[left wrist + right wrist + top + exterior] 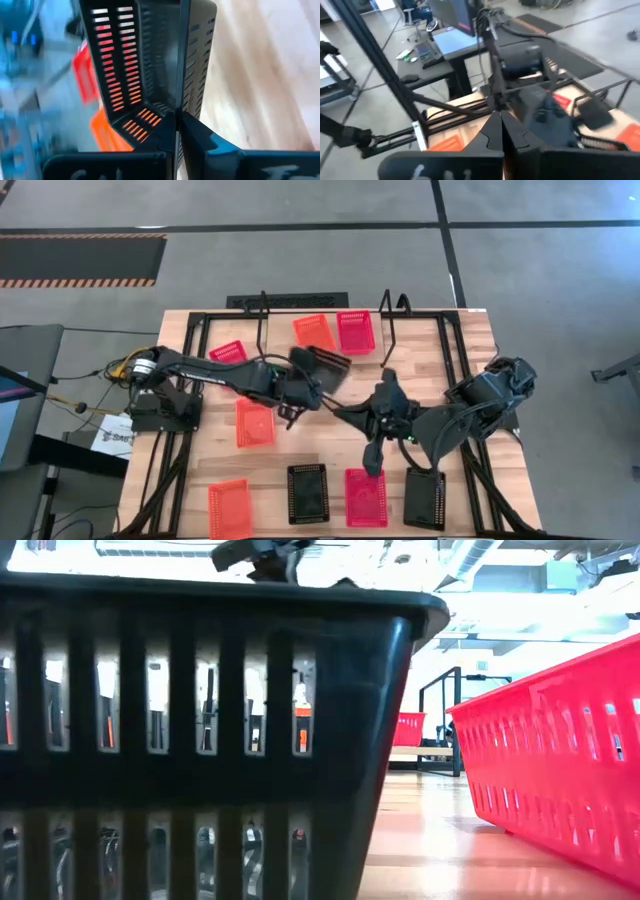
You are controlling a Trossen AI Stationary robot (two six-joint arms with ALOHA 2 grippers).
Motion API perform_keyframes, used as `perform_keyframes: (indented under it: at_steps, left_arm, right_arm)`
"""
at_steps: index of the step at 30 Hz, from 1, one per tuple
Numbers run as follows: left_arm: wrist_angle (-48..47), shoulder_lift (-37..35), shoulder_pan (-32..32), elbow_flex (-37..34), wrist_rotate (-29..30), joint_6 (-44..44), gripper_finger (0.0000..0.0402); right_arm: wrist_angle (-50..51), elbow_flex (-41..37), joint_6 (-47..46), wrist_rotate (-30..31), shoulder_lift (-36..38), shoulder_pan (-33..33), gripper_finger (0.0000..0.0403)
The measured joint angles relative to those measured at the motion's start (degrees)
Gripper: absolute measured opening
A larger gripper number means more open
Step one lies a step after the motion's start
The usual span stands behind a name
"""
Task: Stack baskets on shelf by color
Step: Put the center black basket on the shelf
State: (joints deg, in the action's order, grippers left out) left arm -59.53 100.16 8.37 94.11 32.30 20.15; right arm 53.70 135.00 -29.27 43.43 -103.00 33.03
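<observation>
My left gripper (308,377) (177,120) hangs over the table's middle, shut on a black basket (327,366) (150,60). My right gripper (345,413) (501,120) is shut and empty, in the air just right of it, pointing toward the table's left. The shelf (392,310) stands at the far edge, with an orange basket (315,332) and a red basket (356,332) lying between its looped ends. On the table lie a red basket (227,352), two orange ones (254,423) (230,508), two black ones (307,493) (424,498) and a red one (366,497). My left gripper pinches one side wall of the black basket at its rim (178,100), one finger inside the basket and one outside. The basket is lifted clear of the table and tilted, its open side turned toward the camera on my wrist.
The black rail frame (185,325) runs around the tabletop. In the low view a black basket (200,740) and a red basket (560,760) stand close to the near edge. Bare wood lies between the shelf and the near row of baskets.
</observation>
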Motion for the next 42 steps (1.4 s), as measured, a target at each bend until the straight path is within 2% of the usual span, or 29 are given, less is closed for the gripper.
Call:
perform_keyframes:
  at_steps: [7, 13, 16, 19, 21, 24, 30, 34, 36, 39, 42]
  left_arm:
    - [-13.92, -5.09, -2.68, -0.57, 3.03, -10.55, 0.0000]
    - [-17.54, -7.80, -4.20, -0.59, 4.01, -19.68, 0.0000]
    - [-18.47, -8.50, -4.18, -0.62, 6.38, -29.20, 0.0000]
    - [-19.33, -8.59, -4.18, -0.65, 6.73, -41.11, 0.0000]
    - [-19.03, -8.61, -4.18, -0.66, 5.43, -48.83, 0.0000]
    - [-18.86, -8.61, -4.18, -0.66, 3.26, -55.24, 0.0000]
    - [-19.08, -8.61, -3.92, -0.66, 2.77, -58.16, 0.0000]
    - [-19.10, -8.61, -3.92, -0.66, 2.78, -57.29, 0.0000]
    - [-19.06, -8.61, -3.94, -0.66, 3.07, -56.19, 0.0000]
    - [-18.62, -8.61, -3.97, -0.66, 2.93, -55.40, 0.0000]
    - [-16.33, -8.61, -3.97, -0.66, 1.29, -54.18, 0.0000]
  right_arm:
    - [2.61, -0.18, 2.99, 1.89, 3.65, 1.03, 0.0002]
    - [10.34, -0.17, 0.95, 6.26, 6.12, 1.10, 0.0001]
    - [17.29, -0.17, -4.27, 8.63, 6.28, 0.91, 0.0001]
    - [26.77, -0.78, -13.64, 10.26, 6.23, 0.37, 0.0001]
    - [32.12, -2.47, -20.02, 10.85, 6.25, -0.55, 0.0001]
    - [36.33, -5.79, -27.48, 10.85, 6.21, -1.91, 0.0001]
    - [34.86, -17.27, -33.20, 9.90, 6.24, -5.71, 0.0001]
    - [31.92, -28.28, -39.29, 4.24, 6.06, -10.49, 0.0000]
    - [27.72, -33.07, -39.35, 0.10, 6.19, -12.95, 0.0000]
    - [16.24, -39.49, -32.85, -7.12, 6.12, -16.82, 0.0000]
    - [1.73, -44.86, -22.25, -14.50, 6.12, -21.38, 0.0000]
